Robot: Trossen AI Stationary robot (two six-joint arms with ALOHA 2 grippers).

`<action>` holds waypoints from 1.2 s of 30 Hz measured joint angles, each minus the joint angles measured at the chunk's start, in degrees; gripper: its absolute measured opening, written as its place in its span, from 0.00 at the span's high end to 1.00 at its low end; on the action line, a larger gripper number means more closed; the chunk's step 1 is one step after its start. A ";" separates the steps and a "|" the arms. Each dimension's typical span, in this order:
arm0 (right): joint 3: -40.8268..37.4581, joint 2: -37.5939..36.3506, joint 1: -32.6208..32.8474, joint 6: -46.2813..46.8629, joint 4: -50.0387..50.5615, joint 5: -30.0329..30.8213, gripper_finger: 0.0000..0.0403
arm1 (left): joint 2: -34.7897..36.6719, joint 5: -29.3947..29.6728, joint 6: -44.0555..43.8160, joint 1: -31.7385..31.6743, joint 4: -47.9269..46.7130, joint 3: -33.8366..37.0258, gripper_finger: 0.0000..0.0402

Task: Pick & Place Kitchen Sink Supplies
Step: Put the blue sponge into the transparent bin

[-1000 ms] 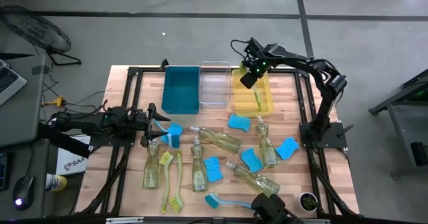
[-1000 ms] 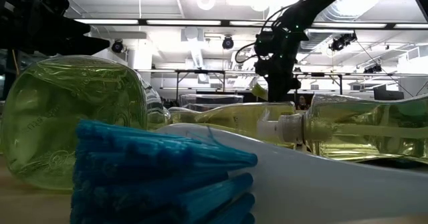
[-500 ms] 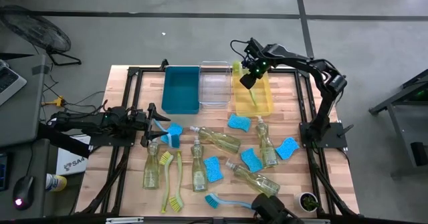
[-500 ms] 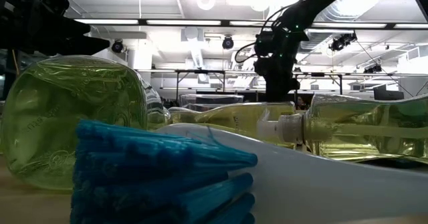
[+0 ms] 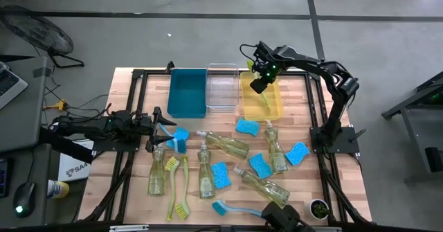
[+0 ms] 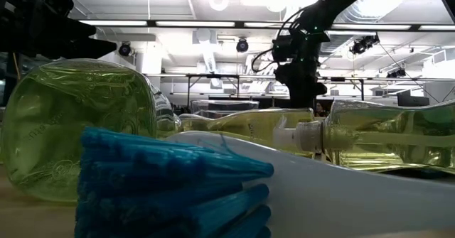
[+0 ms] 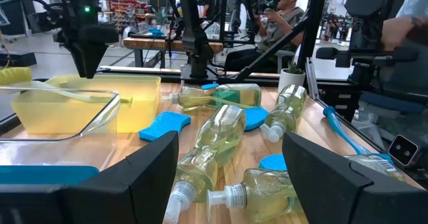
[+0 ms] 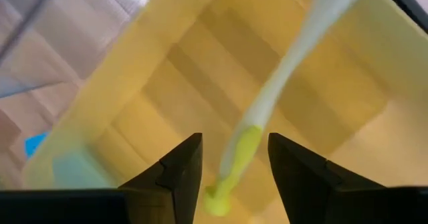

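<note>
On the wooden tabletop (image 5: 138,190), your right pincer (image 8: 229,158) hung open and empty over the yellow bin (image 5: 273,107), the yellow-green brush (image 8: 267,103) lying lengthwise directly beneath, while your left pincer (image 7: 227,177) waited open beside the bottles (image 7: 214,137).

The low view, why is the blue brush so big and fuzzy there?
In the low view the blue brush head lies right against the camera, so it looms large and out of focus, and the soap bottle behind it bulges; the ceiling lights glare white. In the right wrist view the yellow-green brush in the yellow bin is soft too.
</note>
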State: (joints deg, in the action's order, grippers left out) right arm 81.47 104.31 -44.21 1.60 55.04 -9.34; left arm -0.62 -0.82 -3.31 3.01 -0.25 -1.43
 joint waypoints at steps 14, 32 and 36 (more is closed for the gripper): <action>-0.46 0.00 3.41 5.80 -12.03 10.62 0.59 | 0.02 -0.01 0.00 0.00 0.00 0.00 0.34; -10.53 0.00 3.98 12.35 -25.76 17.89 0.59 | 0.02 0.00 0.00 -0.01 0.00 0.00 0.34; -11.67 0.00 3.98 12.03 -28.00 18.60 0.59 | 0.02 -0.01 0.00 0.00 0.00 -0.01 0.34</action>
State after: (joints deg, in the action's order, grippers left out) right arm 69.80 104.31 -40.23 13.63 27.04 9.26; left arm -0.60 -0.83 -3.31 3.02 -0.25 -1.44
